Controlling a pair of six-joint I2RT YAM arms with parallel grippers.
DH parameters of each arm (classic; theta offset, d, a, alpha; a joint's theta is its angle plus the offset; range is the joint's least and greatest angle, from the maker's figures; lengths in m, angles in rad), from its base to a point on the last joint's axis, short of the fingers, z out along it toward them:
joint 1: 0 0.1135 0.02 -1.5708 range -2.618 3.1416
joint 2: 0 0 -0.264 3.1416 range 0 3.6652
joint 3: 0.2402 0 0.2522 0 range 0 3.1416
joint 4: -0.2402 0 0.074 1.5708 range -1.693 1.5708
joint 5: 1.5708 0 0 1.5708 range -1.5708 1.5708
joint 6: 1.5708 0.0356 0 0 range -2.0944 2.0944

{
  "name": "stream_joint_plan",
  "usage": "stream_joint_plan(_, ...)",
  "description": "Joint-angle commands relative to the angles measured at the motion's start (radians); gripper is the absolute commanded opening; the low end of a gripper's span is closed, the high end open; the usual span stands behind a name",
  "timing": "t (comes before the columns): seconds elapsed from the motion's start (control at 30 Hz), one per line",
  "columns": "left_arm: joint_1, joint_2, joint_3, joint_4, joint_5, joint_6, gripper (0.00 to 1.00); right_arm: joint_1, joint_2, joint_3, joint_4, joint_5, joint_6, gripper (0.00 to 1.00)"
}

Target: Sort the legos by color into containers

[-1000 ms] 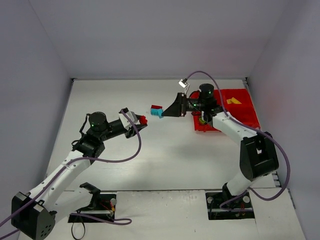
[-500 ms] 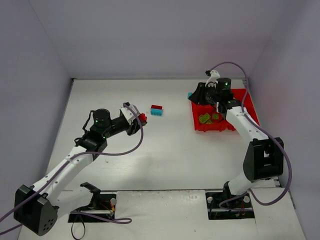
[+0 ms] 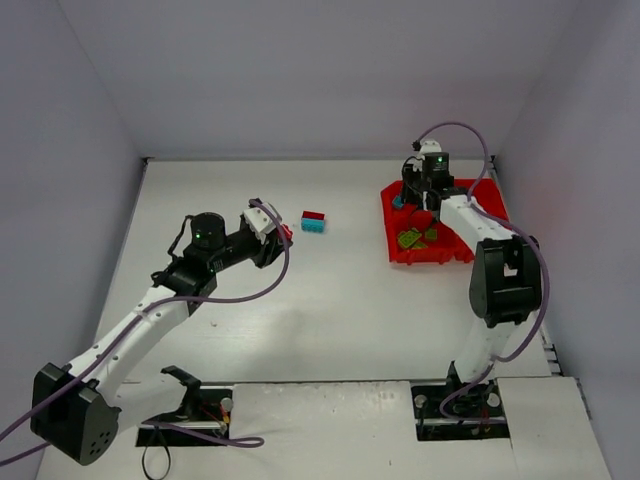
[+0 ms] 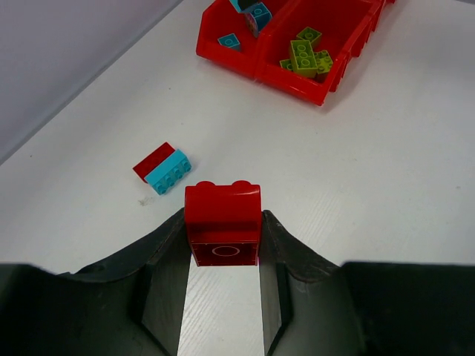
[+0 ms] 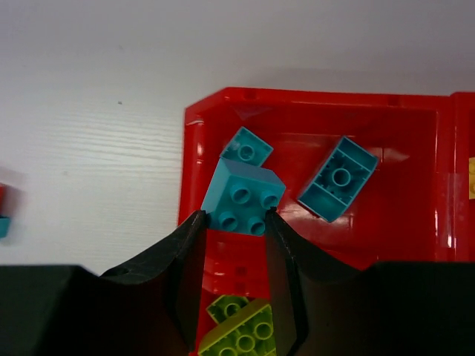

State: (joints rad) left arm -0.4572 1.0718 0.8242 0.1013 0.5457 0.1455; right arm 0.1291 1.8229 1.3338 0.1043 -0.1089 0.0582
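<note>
Now: right gripper [image 5: 234, 216] is closed down on a cyan brick [image 5: 243, 194], studs toward the camera. It hangs over the cyan bin [image 5: 401, 222] of the tray [image 5: 319, 95], close to the bin's left wall and to the divider in front of the greens [image 5: 239, 330]. Left gripper [image 4: 223, 219] is nipped tight on a red brick [image 4: 223, 215], above the table [image 4: 386, 193], well apart from the tray.

Step in hand, as I read it: drop the cyan brick.
- Shift it toward the bin's bare middle before parting the jaws, so it can't tip over the divider into the greens or catch the rim.
- Release low, jaws parted only a little; less bounce that way.
- There looks to be room between the left cyan [image 5: 247, 147] and the right cyan [image 5: 339, 178] lying in the bin.

Counts:
- Cyan: four. One held, two in the bin, one stray cyan [image 4: 168, 172] on the table.
- Red: two. One held, one stray red [image 4: 152, 159] lying against the stray cyan.
- Green: a heap in one bin, at least three; overlap blocks a firm count.
- Yellow: only a sliver at the frame edge in the right wrist view, number unknown.
- Tray: one, with two bins seen properly.
</note>
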Motion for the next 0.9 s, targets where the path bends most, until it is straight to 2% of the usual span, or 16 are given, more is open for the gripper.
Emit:
stream_joint_plan(0.0, 0.002, -0.015, 0.062, 0.041, 0.025, -0.001, 0.20, -0.020, 0.016, 0.068, 0.040, 0.061, -0.004, 0.16)
stream_joint_plan(0.03, 0.002, -0.018, 0.061, 0.043, 0.028, -0.001, 0.21, -0.022, 0.024, 0.079, 0.040, 0.061, -0.004, 0.23)
stream_joint_plan(0.1, 0.003, -0.019, 0.059, 0.046, 0.028, -0.001, 0.20, -0.022, 0.044, 0.094, 0.032, 0.060, -0.001, 0.26)
stream_joint_plan(0.2, 0.002, -0.018, 0.059, 0.046, 0.040, 0.002, 0.21, -0.023, 0.044, 0.107, 0.032, 0.051, 0.000, 0.45)
stream_joint_plan(0.37, 0.002, -0.021, 0.053, 0.057, 0.089, 0.008, 0.20, -0.022, -0.008, 0.084, 0.029, 0.002, 0.000, 0.59)
stream_joint_plan(0.5, -0.001, -0.026, 0.050, 0.055, 0.144, 0.032, 0.21, -0.019, -0.129, 0.016, 0.015, -0.112, 0.031, 0.61)
stream_joint_plan(0.53, -0.003, -0.026, 0.049, 0.058, 0.152, 0.037, 0.20, -0.011, -0.155, -0.004, 0.017, -0.209, 0.051, 0.61)
stream_joint_plan(0.6, -0.005, -0.029, 0.046, 0.058, 0.167, 0.055, 0.21, 0.006, -0.236, -0.060, 0.028, -0.300, 0.080, 0.61)
stream_joint_plan(0.63, -0.005, -0.029, 0.047, 0.051, 0.174, 0.061, 0.20, 0.041, -0.261, -0.077, 0.035, -0.354, 0.094, 0.62)
stream_joint_plan(0.83, -0.011, -0.033, 0.043, 0.032, 0.233, 0.118, 0.21, 0.239, -0.404, -0.163, 0.093, -0.440, 0.193, 0.62)
stream_joint_plan(0.87, -0.017, -0.038, 0.039, 0.028, 0.237, 0.144, 0.21, 0.272, -0.428, -0.177, 0.119, -0.506, 0.215, 0.62)
